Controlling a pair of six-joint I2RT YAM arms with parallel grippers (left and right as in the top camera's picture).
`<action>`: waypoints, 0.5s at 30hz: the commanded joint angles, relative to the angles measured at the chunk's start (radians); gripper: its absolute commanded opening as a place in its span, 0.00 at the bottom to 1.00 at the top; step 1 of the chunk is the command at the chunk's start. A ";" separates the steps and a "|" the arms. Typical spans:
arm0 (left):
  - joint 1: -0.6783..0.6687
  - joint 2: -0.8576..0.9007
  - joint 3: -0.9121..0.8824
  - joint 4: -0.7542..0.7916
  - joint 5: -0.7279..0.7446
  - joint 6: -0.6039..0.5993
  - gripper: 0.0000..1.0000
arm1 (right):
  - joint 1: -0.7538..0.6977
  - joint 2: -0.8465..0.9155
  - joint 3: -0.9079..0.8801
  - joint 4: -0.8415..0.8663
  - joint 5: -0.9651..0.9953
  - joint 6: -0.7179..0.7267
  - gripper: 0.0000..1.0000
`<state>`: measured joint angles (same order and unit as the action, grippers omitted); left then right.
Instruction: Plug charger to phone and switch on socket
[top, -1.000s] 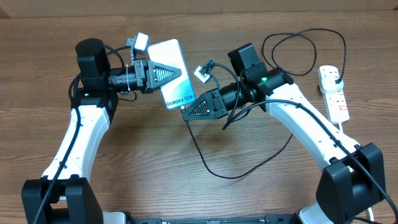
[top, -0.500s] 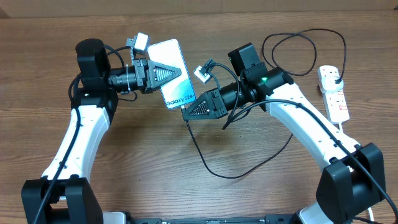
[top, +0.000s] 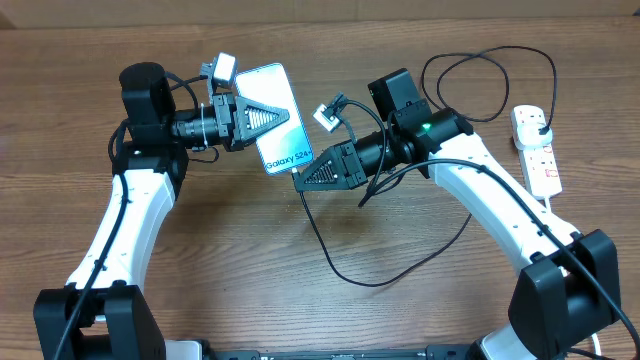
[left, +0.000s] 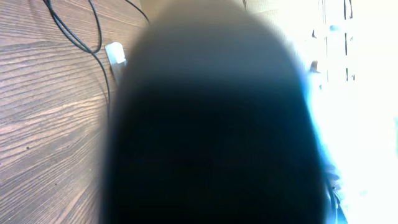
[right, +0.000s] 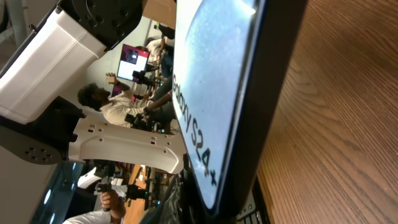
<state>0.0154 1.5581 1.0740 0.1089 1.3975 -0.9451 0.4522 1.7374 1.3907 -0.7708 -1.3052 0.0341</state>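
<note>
the step in hand is mating the connector to the phone (top: 283, 152), which is held up off the table (top: 220, 260) with its screen facing up. the left gripper (top: 285, 112) is clamped across the phone's screen and back at the middle of its length. the right gripper (top: 300, 178) is closed right at the phone's short end nearest the writing. the charger (top: 345, 275) trails out from under its tip, so it seems to pinch the connector end, though the tip itself is hidden.

to do this well, the connector should line up square with the port in that short end and go straight in along the phone's length. the left arm should hold the phone rigid against the push. any tilt risks scraping the edge or twisting the phone in its grip. the slack loop below the phone should be left loose.

the socket (top: 541, 160) lies well apart from the phone, beyond the right arm, with a white plug on it. its switch is not yet dealt with.

the screen reads "galaxy s24". in the right wrist view a plus sign seems to follow. the socket's red marks are too small to read.
</note>
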 joint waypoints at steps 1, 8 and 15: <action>0.005 -0.021 0.010 0.004 0.013 -0.037 0.04 | -0.008 0.000 0.011 0.006 -0.017 0.003 0.04; 0.003 -0.021 0.010 0.003 0.014 -0.061 0.04 | -0.008 0.000 0.011 0.007 -0.016 0.003 0.04; 0.002 -0.021 0.010 0.004 0.036 -0.056 0.04 | -0.008 0.000 0.011 0.007 -0.016 -0.001 0.04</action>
<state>0.0154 1.5581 1.0740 0.1051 1.3945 -0.9924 0.4522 1.7374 1.3907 -0.7700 -1.3132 0.0334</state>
